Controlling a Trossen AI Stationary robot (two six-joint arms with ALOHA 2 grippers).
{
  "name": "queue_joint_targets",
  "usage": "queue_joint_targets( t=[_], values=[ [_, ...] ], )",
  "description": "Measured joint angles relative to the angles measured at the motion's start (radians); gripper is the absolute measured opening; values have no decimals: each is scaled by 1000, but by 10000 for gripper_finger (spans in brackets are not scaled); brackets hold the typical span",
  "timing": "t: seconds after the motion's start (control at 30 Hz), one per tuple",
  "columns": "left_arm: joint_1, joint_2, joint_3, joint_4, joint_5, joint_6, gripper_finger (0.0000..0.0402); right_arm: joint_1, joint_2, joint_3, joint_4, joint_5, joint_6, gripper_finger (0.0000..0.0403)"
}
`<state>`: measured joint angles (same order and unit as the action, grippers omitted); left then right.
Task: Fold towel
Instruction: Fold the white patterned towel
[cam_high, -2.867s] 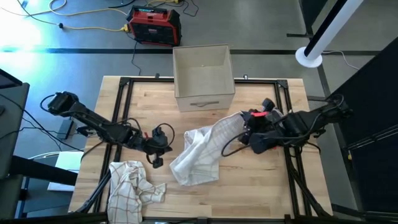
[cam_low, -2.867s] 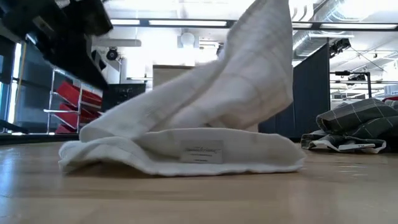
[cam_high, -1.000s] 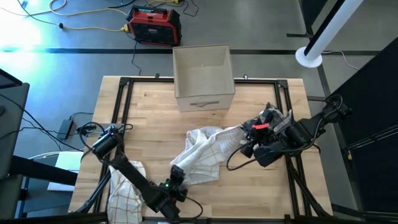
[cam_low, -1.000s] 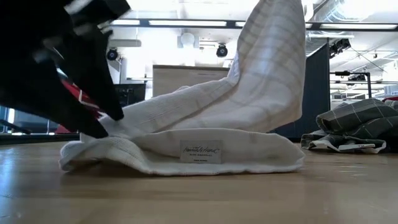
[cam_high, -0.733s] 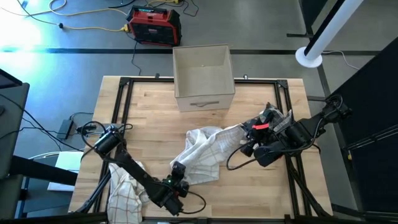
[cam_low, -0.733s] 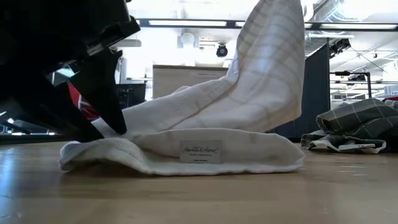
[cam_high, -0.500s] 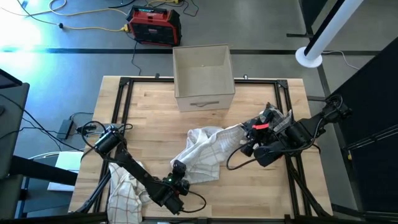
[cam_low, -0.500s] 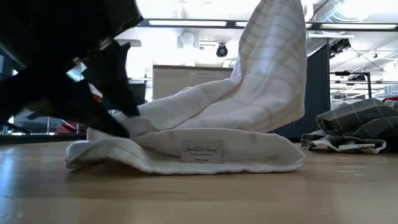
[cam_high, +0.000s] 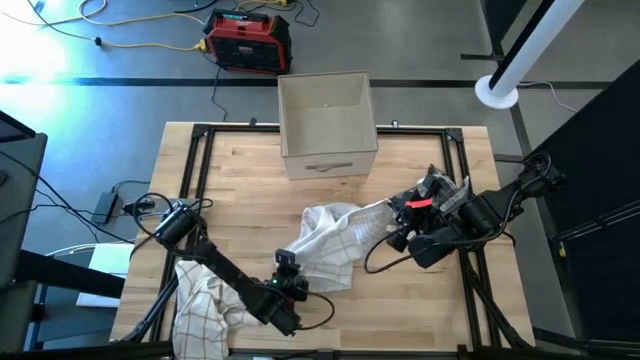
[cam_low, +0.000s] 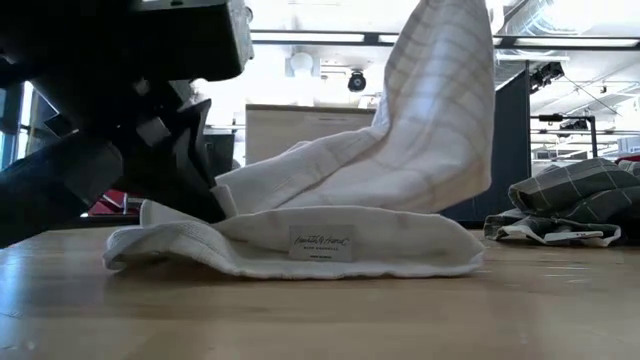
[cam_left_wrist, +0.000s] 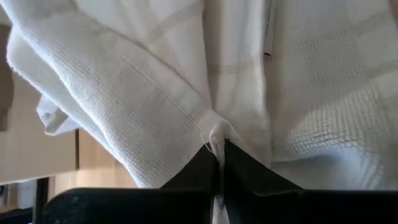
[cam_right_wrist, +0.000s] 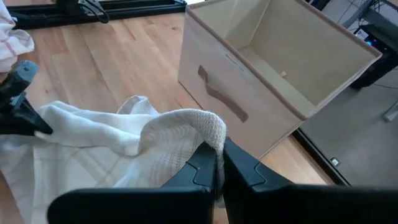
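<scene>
Left hand (cam_high: 291, 281) has just pinched the towel (cam_high: 325, 245) at its near edge while right hand (cam_high: 398, 218) holds the raised corner clamped, readying spreading.

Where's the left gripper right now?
In the high view the left gripper is at the table's front middle, shut on the near edge of the white towel, with the checked towel lying just to its left.

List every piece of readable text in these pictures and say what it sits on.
Sewn label on the white towel, low view: a script line with smaller print under it, both too blurred to read.
Red case on the floor, high view: any markings are too small to read.
Nothing else shows text.
</scene>
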<state>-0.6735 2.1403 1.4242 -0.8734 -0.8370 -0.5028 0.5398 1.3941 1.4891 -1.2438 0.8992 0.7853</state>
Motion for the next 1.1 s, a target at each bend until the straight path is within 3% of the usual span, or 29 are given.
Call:
queue_joint_targets(
  t=[0.13, 0.27, 0.6, 0.87, 1.1],
  values=[
    [-8, -12, 28, -33, -22, -32, 2, 0, 0, 0, -1, -38, 0, 0],
    [-26, -51, 86, -177, -85, -129, 1, 0, 0, 0, -3, -65, 1, 0],
    [-85, -214, 163, -697, -258, -617, 0, 0, 0, 0, -7, -183, 2, 0],
    [-126, -448, 157, -694, -330, -562, 0, 0, 0, 0, -13, -220, -7, 0],
    [-111, -644, 158, -693, -474, -441, 0, 0, 0, 74, 43, -83, -163, 0]
  ],
)
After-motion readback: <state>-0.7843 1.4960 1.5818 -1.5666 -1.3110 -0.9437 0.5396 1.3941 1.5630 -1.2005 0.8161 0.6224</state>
